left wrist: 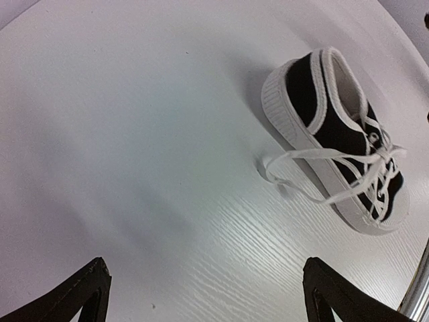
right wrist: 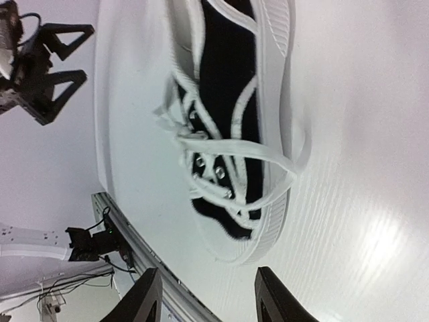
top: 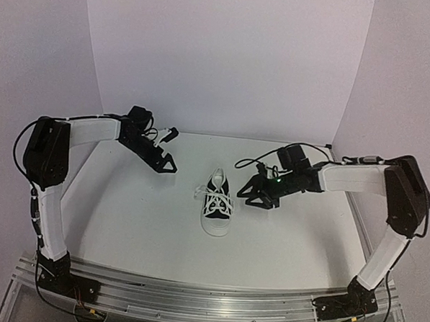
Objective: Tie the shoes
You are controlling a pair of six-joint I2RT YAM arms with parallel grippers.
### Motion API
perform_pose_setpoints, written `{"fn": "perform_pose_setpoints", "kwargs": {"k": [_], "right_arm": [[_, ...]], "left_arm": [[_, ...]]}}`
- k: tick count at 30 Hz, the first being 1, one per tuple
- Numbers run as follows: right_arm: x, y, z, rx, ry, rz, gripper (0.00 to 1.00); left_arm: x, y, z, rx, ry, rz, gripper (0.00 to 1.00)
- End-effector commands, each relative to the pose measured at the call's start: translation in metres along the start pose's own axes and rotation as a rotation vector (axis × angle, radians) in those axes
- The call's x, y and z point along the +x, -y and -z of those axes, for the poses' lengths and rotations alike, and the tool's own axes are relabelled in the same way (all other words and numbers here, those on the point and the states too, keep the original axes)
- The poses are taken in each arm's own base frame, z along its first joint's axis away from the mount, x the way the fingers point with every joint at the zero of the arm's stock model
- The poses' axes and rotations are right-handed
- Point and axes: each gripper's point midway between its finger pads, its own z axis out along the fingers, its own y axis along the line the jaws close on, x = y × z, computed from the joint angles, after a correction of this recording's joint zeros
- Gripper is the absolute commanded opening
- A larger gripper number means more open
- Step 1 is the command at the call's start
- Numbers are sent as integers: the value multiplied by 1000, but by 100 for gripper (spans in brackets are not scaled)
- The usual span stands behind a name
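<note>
- Sneaker (top: 218, 204), black with a white toe cap, sits at the centre of the top view on the white table (top: 125, 221), toe toward the bottom edge.
- White laces (left wrist: 322, 153) spill off one side in a loop on the table.
- Right gripper (top: 251, 195) hangs just beside the shoe, to its right in frame, jaws partly apart, holding nothing.
- Left gripper (top: 166, 164) sits to the upper left, well apart from the shoe, jaws spread wide and empty.

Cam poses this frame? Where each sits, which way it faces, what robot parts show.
Top external: above, behind the bases, looking down at table; left arm, right arm show.
Left wrist: on left arm, facing sneaker across table; left fingers show.
Right wrist: on right arm, close beside sneaker; right fingers, left end effector show.
Shared: sneaker in all three.
</note>
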Motion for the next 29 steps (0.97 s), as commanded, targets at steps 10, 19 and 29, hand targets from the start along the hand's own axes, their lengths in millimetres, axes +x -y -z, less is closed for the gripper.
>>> {"fn": "perform_pose_setpoints", "kwargs": {"k": [10, 19, 29], "right_arm": [[-63, 117, 171, 280, 381, -11, 54], [-74, 178, 232, 554, 666, 73, 55], [-56, 186, 266, 613, 1005, 158, 62]], "left_arm": [[39, -13, 163, -414, 563, 187, 100], [151, -35, 153, -673, 631, 394, 100], [167, -34, 153, -710, 608, 374, 100]]}}
